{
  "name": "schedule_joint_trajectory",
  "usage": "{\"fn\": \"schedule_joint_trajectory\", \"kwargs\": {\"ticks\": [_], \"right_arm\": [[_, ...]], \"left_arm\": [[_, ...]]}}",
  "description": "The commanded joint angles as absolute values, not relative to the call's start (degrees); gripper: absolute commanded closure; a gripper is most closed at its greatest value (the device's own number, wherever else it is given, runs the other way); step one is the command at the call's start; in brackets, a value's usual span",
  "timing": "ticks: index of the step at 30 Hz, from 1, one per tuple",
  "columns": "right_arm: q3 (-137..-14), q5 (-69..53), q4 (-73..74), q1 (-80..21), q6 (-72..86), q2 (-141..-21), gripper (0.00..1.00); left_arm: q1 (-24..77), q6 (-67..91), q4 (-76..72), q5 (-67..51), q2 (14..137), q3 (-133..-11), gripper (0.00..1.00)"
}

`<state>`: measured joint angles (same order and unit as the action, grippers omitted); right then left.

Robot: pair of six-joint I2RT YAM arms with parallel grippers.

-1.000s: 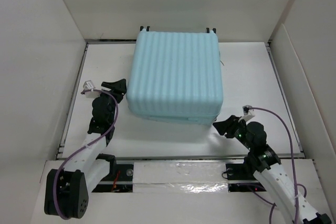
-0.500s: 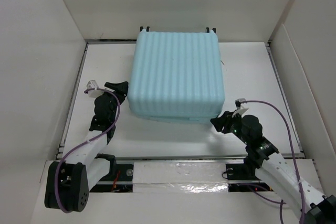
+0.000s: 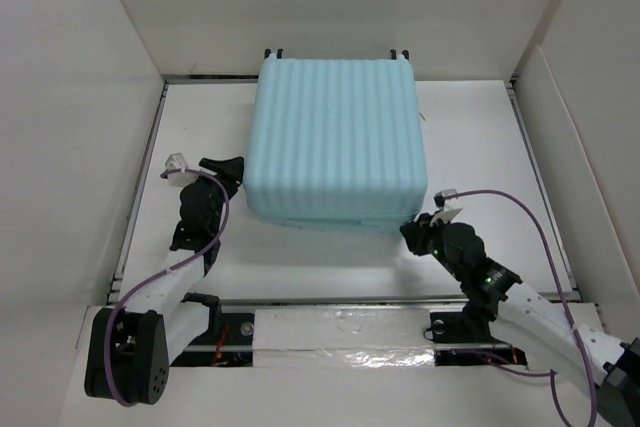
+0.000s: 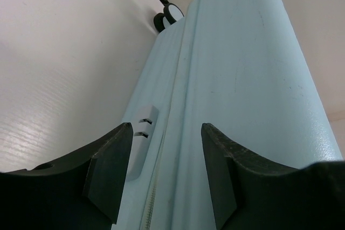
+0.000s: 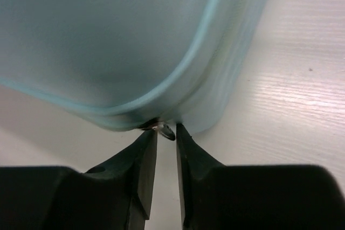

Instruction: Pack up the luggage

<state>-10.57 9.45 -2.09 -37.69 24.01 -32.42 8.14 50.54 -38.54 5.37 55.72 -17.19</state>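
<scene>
Now L pincer [image 4: 166,131] wide by luggage [image 3: 335,142] side; R pincer [image 5: 166,132] pinching zip pull [image 5: 161,128].

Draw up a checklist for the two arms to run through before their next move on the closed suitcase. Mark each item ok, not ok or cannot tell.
1. The luggage lies flat on the table with its shell closed: ok.
2. The left gripper is open, with its jaws either side of the seam on the case's left side: ok.
3. The right gripper is at the near right corner of the case: ok.
4. The zip pull is held firmly: cannot tell. The jaws are almost shut and the pull sits right at their tips.
5. The contents are inside: cannot tell, because the closed shell hides them.
</scene>
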Motion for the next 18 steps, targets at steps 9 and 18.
{"fn": "schedule_joint_trajectory", "kwargs": {"ticks": [9,18], "right_arm": [[-30.91,40.92,-13.89,-69.24,24.34,-56.21,0.97],[-39.29,44.03,-6.34,-76.20,29.08,-68.39,1.00]], "left_arm": [[13.18,47.55,-46.75,-4.30,56.33,-13.54,0.52],[13.71,47.64,-45.80,-3.69,56.25,-13.62,0.52]]}}
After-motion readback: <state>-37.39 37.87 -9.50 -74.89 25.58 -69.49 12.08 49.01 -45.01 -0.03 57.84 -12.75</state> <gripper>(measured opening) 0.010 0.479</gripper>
